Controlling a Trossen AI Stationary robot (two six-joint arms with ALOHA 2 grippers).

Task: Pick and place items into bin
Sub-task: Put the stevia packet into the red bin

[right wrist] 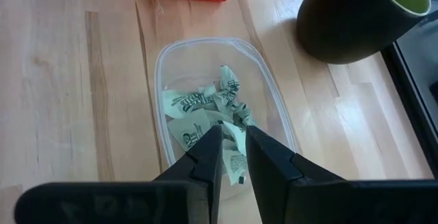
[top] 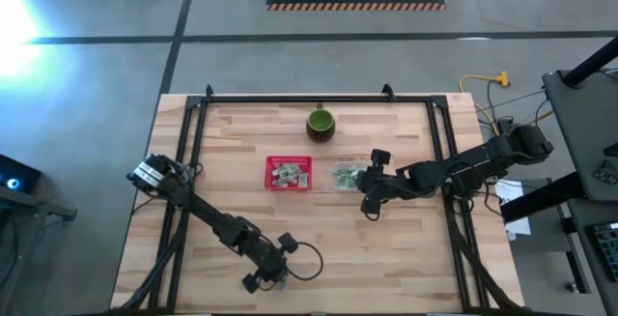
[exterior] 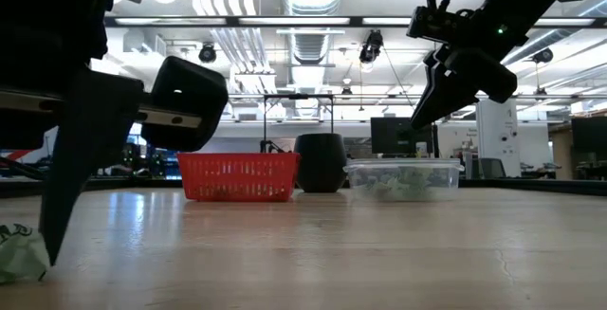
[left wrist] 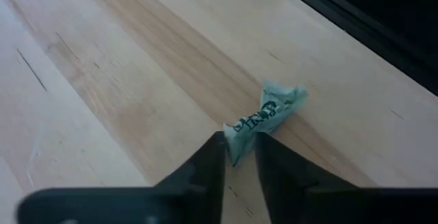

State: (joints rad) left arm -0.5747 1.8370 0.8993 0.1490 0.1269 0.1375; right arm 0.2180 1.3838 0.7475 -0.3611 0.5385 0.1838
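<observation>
While right tool (right wrist: 233,157) grips a wrapped piece (right wrist: 236,145) over the clear tub (right wrist: 274,125), left tool (left wrist: 239,159) pinches a stray (left wrist: 263,114); next: carry to red basket (top: 289,160) at 12 o'clock.

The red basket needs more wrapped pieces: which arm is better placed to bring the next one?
Probably the right. The right gripper hangs over the clear tub of pieces right beside the red basket. The left gripper is at one stray piece near the table's front edge, farther away.

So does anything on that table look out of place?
One wrapped piece lies alone on the bare wood at the table's near edge, by the left claw, far from the red basket and the clear tub holding the others.
</observation>
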